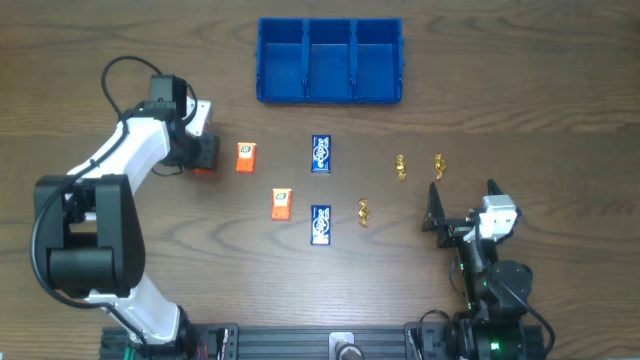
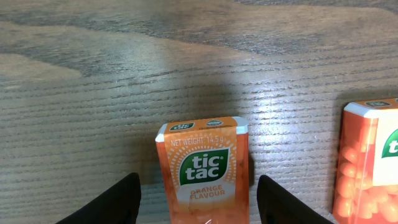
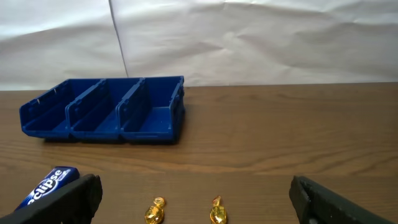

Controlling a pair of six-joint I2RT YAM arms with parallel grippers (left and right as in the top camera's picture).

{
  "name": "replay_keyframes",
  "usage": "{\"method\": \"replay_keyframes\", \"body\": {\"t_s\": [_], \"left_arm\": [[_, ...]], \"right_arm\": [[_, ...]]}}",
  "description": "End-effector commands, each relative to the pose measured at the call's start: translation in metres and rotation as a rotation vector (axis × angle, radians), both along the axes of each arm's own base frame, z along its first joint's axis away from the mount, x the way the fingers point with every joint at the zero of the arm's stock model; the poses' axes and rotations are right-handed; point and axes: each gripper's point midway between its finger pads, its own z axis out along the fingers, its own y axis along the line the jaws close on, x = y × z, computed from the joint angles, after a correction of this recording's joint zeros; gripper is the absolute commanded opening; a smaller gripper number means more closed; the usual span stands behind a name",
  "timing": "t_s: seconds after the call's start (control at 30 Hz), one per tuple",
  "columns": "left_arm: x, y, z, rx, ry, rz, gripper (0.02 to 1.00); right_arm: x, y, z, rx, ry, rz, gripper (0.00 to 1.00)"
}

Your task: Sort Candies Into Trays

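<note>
I read the left gripper (image 2: 199, 182) as low over the table (image 2: 93, 93), jaws spread. One orange mint box (image 2: 203, 168) lies flat between the fingers (image 2: 115, 202), with a gap showing on each side. A second orange box (image 2: 370, 158) lies near it, apart. In the top view, the upper blue pack (image 1: 320, 154) and the lower blue pack (image 1: 320, 225) lie at the table's centre, and three gold-wrapped candies (image 1: 400, 167) (image 1: 438, 165) (image 1: 364, 211) lie to their right. The blue three-compartment tray (image 1: 330, 95) stands beyond all of these. The right gripper (image 1: 463, 202) sits close to its base, near the candies, jaws spread wide.
</note>
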Motion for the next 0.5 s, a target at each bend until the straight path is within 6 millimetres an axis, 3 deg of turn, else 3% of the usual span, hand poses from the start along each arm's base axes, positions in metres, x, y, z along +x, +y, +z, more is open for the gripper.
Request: {"method": "replay_keyframes", "body": {"t_s": [0.03,0.2,0.4,0.5], "left_arm": [[0.0022,-0.0014,-0.0055,0.002,0.012,0.004,0.619],[0.0008,-0.0013,-0.0106,0.001,0.026,0.012,0.608],[0.0023,-0.0016,-0.0103,0.0,0.02,0.015,0.411],[0.0023,-0.0016,-0.0103,-0.001,0.021,0.022,0.358]], "right_arm": [[-0.0003,-0.0012,-0.0009,-0.012,0.0,-0.003,1.0],[-0.0003,-0.0012,-0.0009,-0.012,0.0,-0.003,1.0],[-0.0003,-0.0012,-0.001,-0.012,0.001,-0.003,0.998],[-0.0003,-0.0012,-0.0009,-0.012,0.0,-0.003,0.998]]}}
